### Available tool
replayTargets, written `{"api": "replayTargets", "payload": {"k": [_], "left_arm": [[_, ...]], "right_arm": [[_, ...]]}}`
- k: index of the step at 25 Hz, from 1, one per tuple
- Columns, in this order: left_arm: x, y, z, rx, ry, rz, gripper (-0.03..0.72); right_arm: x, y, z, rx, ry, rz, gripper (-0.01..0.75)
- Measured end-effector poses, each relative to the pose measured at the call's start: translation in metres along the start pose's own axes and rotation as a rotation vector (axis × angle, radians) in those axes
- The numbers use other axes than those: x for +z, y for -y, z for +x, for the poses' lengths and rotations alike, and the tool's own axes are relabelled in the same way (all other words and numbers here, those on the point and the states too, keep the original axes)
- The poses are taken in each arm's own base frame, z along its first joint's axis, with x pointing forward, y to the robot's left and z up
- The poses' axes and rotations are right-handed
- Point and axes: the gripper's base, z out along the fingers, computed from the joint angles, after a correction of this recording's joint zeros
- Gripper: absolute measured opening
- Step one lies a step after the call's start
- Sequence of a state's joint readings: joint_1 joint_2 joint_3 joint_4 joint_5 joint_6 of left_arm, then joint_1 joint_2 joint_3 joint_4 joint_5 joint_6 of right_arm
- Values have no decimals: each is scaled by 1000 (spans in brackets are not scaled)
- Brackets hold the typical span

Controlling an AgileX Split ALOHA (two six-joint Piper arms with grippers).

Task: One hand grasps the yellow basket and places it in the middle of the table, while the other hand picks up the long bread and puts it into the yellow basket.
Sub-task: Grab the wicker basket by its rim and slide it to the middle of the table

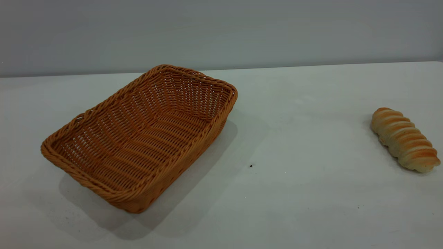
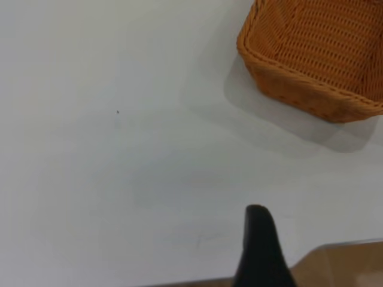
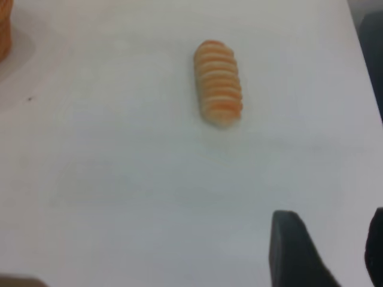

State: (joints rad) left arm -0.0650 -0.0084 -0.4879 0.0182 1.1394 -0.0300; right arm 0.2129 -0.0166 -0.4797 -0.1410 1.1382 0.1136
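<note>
The yellow basket (image 1: 199, 145) stands empty on the left half of the white table (image 1: 297, 193), set at an angle. Far to the right lies the long bread (image 1: 403, 138), flat on the table. Neither gripper shows in the exterior view. In the left wrist view my left gripper (image 2: 323, 245) hovers near the table's edge, well short of the basket (image 2: 299, 84); one black finger (image 2: 258, 239) shows, with nothing beside it. My right gripper (image 3: 332, 224) is open and empty, some way short of the bread (image 3: 218, 81).
A small dark speck (image 1: 251, 166) marks the table between basket and bread. A brown floor strip (image 2: 341, 266) shows past the table edge in the left wrist view. A sliver of the basket (image 3: 3, 30) is at the corner of the right wrist view.
</note>
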Motion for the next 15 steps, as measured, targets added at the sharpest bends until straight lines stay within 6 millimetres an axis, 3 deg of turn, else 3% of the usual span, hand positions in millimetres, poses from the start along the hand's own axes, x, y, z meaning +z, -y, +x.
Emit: {"api": "replayTargets", "payload": {"k": [3, 8, 15], "left_arm": [[7, 0, -7, -83, -66, -6, 516], [27, 0, -33, -125, -162, -33, 493], [77, 2, -65, -162, -291, -46, 491]], "right_arm": [[-1, 2, -6, -15, 28, 12, 335], [7, 2, -34, -53, 21, 45, 351], [37, 1, -69, -148, -4, 100, 483]]}}
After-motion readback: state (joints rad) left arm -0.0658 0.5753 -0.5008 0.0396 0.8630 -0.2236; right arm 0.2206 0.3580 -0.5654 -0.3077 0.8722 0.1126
